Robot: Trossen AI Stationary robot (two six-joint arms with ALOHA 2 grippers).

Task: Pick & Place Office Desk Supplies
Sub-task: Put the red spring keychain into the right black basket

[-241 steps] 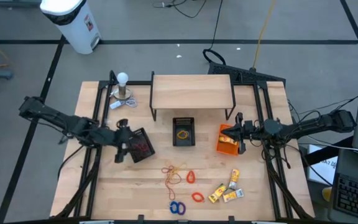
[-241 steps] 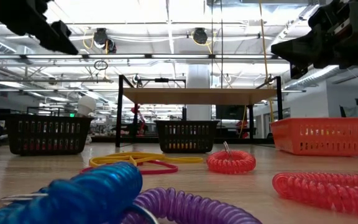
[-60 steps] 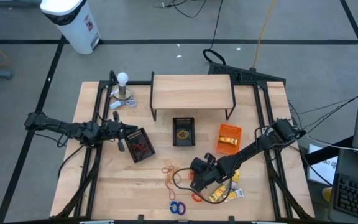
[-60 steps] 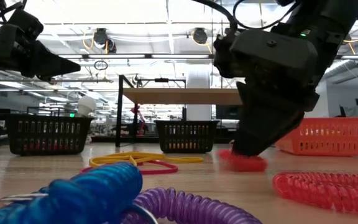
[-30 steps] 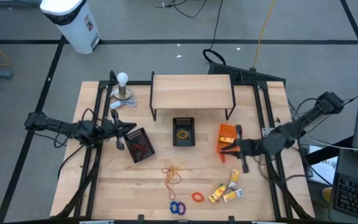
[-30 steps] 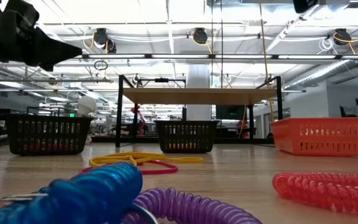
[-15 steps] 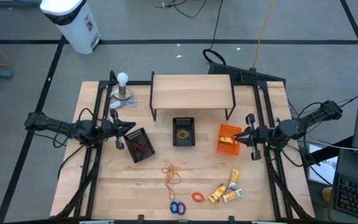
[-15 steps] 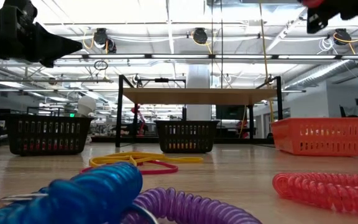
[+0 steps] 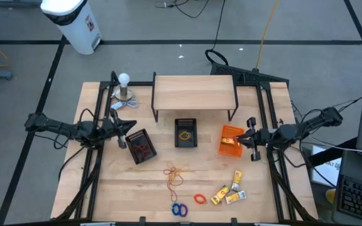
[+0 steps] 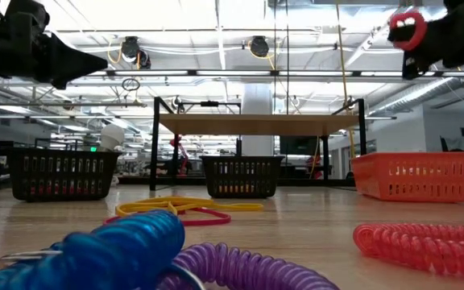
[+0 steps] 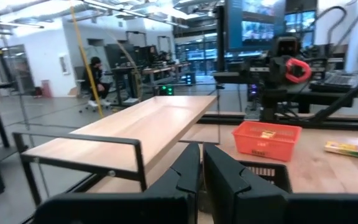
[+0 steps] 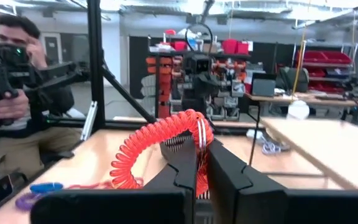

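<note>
A red spiral coil ring [image 10: 407, 28] hangs high above the table beside the orange bin [image 9: 230, 139], with my right gripper [image 9: 244, 137] shut on it. On the near part of the table lie tan and red rubber bands [image 9: 175, 176], an orange coil [image 9: 199, 199], blue and purple coils [image 9: 179, 209] and yellow packets [image 9: 229, 191]. My left gripper [image 9: 129, 129] is shut on nothing, raised over the left black bin [image 9: 141, 146], which holds red bands. My right gripper pinches the red coil ring between its two fingers at the loop's lower part [image 12: 191, 152]. The fingers lie about level and point toward the table's left. The rest of the loop arches up over the fingertips [image 12: 151, 146], lifted clear of table and bin.
A middle black bin [image 9: 185, 133] holds a yellow band. A wooden shelf [image 9: 193, 93] stands at the far middle, and a white bulb on a round base [image 9: 124, 88] at the far left. A person [image 12: 11, 93] shows beyond the table.
My right gripper, shut on the red coil, is now a little farther right, by the orange bin's right side. In the last half second it has come down a little. My left gripper has moved a short way and shut.
</note>
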